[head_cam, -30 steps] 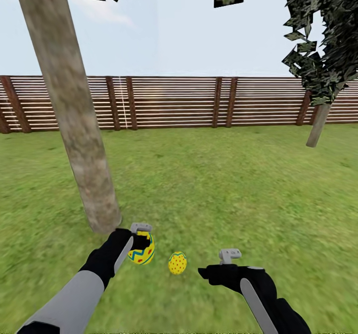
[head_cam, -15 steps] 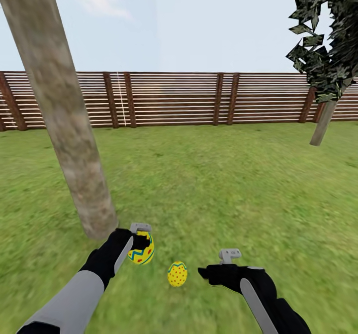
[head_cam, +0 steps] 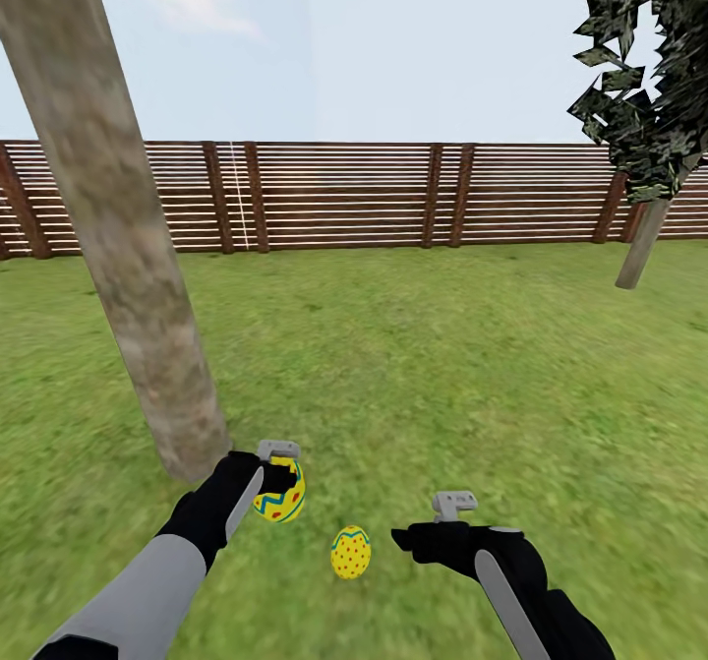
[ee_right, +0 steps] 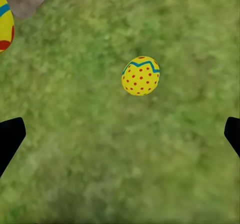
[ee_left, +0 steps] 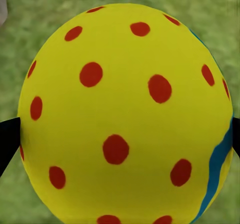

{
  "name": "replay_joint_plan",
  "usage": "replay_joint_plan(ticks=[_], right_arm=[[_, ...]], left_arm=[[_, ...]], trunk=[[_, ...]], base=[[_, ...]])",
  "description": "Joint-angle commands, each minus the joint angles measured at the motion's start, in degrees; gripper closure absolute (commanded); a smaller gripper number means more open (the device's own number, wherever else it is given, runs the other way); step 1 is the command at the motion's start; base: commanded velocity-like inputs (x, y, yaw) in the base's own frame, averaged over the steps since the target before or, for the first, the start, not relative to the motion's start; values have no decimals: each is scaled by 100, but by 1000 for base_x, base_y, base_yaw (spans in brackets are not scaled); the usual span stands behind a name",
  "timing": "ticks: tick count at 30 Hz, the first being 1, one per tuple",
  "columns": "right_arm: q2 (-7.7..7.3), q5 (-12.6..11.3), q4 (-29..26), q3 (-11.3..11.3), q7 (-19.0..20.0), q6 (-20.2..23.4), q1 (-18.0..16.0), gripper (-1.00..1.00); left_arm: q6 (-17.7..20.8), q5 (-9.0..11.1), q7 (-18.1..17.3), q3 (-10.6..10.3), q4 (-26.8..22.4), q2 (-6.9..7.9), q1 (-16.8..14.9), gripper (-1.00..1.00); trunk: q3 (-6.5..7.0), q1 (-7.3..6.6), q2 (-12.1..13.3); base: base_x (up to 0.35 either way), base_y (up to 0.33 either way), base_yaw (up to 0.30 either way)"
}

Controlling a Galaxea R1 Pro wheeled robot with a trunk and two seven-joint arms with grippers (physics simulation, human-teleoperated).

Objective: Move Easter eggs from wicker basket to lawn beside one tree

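Placing step: left hand (head_cam: 280, 468) clamps an Easter egg (head_cam: 282, 495) beside the tree (head_cam: 147, 326); right hand (head_cam: 433, 522) spread empty. Next: lower and release at the trunk's 4 o'clock, near the grounded egg (head_cam: 351, 553).

Left hand (head_cam: 280, 478) clamped (fingers wrapping load); right hand (head_cam: 418, 532) open.

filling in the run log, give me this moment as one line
left gripper: shut on egg | right gripper: open | second egg: on lawn near tree

Bright even daylight, no cast shadows, soft blurry grass (head_cam: 442, 365), jagged low-detail foliage (head_cam: 649, 70), no glare
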Motion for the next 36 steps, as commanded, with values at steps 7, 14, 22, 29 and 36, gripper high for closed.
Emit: replay_joint_plan(ticks=[7, 14, 22, 29, 36], right_arm=[[-5, -56, -6, 12, -60, 11, -5, -100], [-5, -54, -8, 12, -64, 12, -5, -100], [-5, -52, -9, 17, -60, 10, -5, -100], [-5, -57, -6, 20, -54, 11, -5, -100], [-5, -52, -7, 33, -52, 10, -5, -100]], left_arm=[[13, 64, 40, -20, -2, 3, -3, 100], [-41, 39, 40, -18, -1, 3, -3, 100], [-50, 32, 44, -22, -1, 3, -3, 100], [-190, 23, 51, -24, -1, 3, -3, 100], [-209, 19, 56, -23, -1, 3, -3, 100]], trunk=[[-131, 153, -284], [-257, 307, -564], [-401, 483, -885], [-526, 636, -1166], [-652, 790, -1447]], base=[[0, 0, 0], [0, 0, 0], [0, 0, 0], [0, 0, 0], [0, 0, 0]])
